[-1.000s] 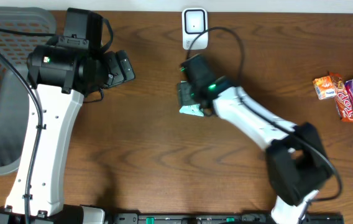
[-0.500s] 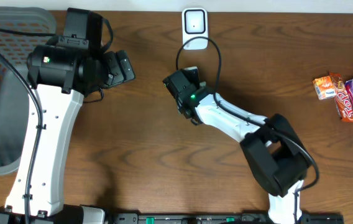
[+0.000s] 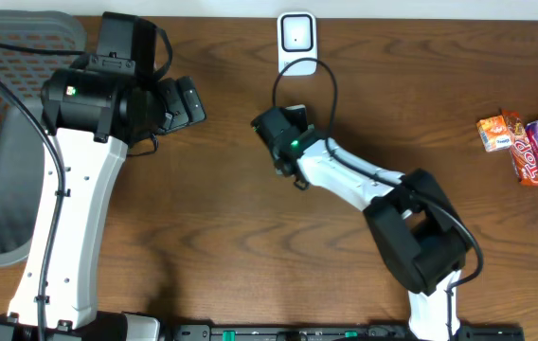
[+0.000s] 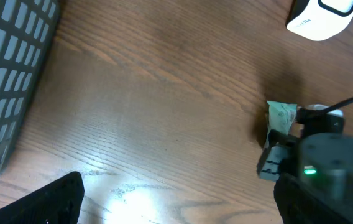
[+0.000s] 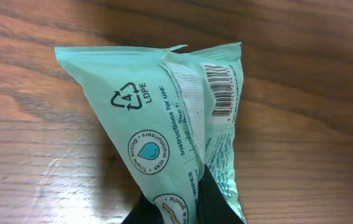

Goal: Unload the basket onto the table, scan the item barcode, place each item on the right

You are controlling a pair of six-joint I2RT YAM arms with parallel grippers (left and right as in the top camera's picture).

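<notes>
Wood table: right end effector has closed onto green packet; left end effector agape.

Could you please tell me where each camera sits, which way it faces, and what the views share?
Overhead: above the table, looking straight down at both arms, the scanner and the snacks.
Left wrist: on the left arm, looking down across the table toward the right gripper; both of its own fingers show at the bottom.
Right wrist: close over the packet and its barcode; its own fingers pinch the packet.
Shared: both wrist views show the packet.
</notes>
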